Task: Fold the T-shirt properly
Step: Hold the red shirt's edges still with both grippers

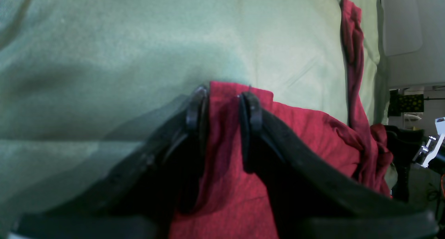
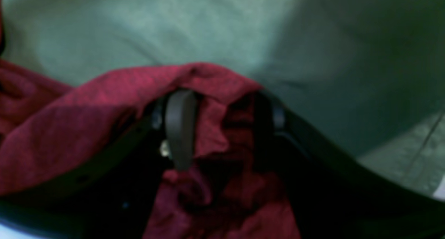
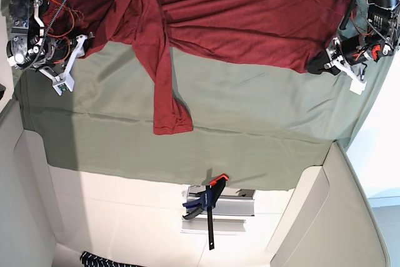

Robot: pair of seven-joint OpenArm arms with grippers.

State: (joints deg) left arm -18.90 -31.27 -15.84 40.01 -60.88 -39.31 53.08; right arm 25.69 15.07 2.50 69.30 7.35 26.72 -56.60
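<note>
The dark red T-shirt (image 3: 250,17) lies spread across the far part of the green cloth, and one long strip of it (image 3: 164,85) trails toward the front. In the base view my left gripper (image 3: 317,64) is at the shirt's right corner and my right gripper (image 3: 87,40) at its left edge. In the left wrist view the left gripper (image 1: 224,107) is shut on a flat fold of the T-shirt (image 1: 222,155). In the right wrist view the right gripper (image 2: 222,128) is open around bunched T-shirt fabric (image 2: 87,121), which drapes over one finger.
The green cloth (image 3: 237,136) covers the table and hangs over its front edge. A blue and orange clamp (image 3: 209,201) sits on a metal bracket below that edge. Beige panels (image 3: 25,173) flank the front. Cables and motor housings (image 3: 25,23) crowd both far corners.
</note>
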